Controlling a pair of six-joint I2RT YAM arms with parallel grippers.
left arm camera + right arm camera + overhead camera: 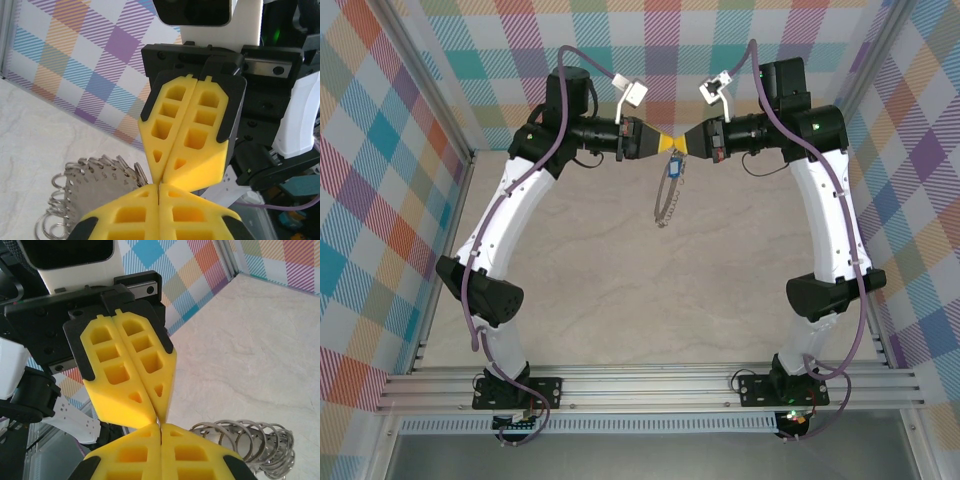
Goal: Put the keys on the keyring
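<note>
High above the table my two grippers meet tip to tip, the left gripper and the right gripper, both shut. Straight below them hangs the keys' blue tag, and under it the grey keyring dangles free. From the left wrist, my left gripper is pressed shut, with the keyring, a numbered plate fringed with small loops, reaching in behind its fingers. In the right wrist view the right gripper pinches a thin silvery sliver, which looks like the key. The keyring's loops hang beside it.
The beige marbled table lies far below the hanging ring. Checked walls enclose it on three sides. Both arms arch up from their bases at the near rail.
</note>
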